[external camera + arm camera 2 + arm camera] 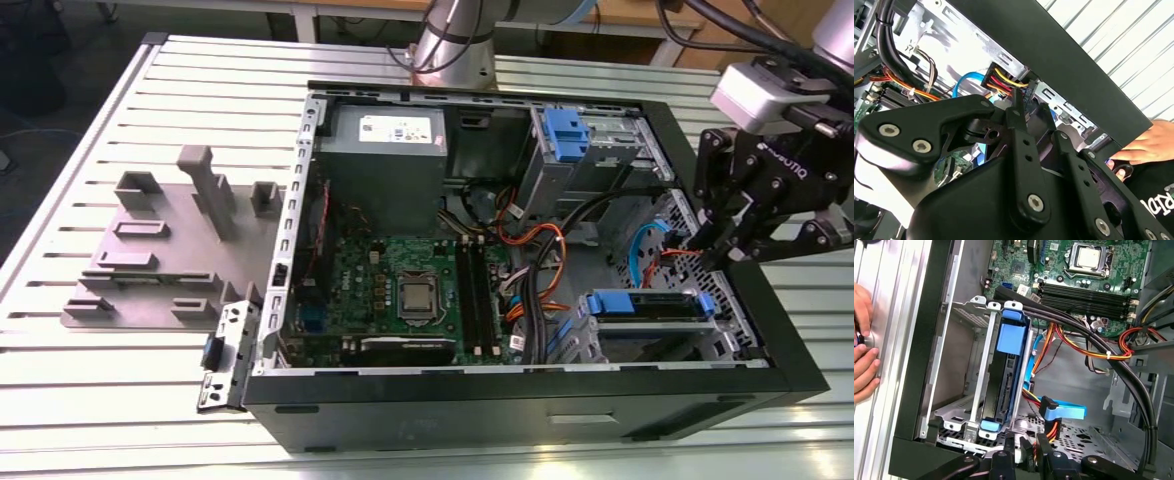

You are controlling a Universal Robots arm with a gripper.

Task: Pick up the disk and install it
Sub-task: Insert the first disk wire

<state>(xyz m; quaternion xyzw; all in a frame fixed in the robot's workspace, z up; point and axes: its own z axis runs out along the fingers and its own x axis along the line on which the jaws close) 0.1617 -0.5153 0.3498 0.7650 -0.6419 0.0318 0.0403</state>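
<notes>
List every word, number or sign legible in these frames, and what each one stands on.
Only one text can be quoted with certainty.
On the power supply label: print too small to read.
On the body of the gripper: white lettering turned sideways, reading "ROBOTIQ".
On the black garment beside the hand: white letters cut off at the picture's edge.
On the motherboard: markings too small to read.

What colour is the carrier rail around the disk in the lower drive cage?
Blue; the disk shows best in the first wrist view.
</notes>
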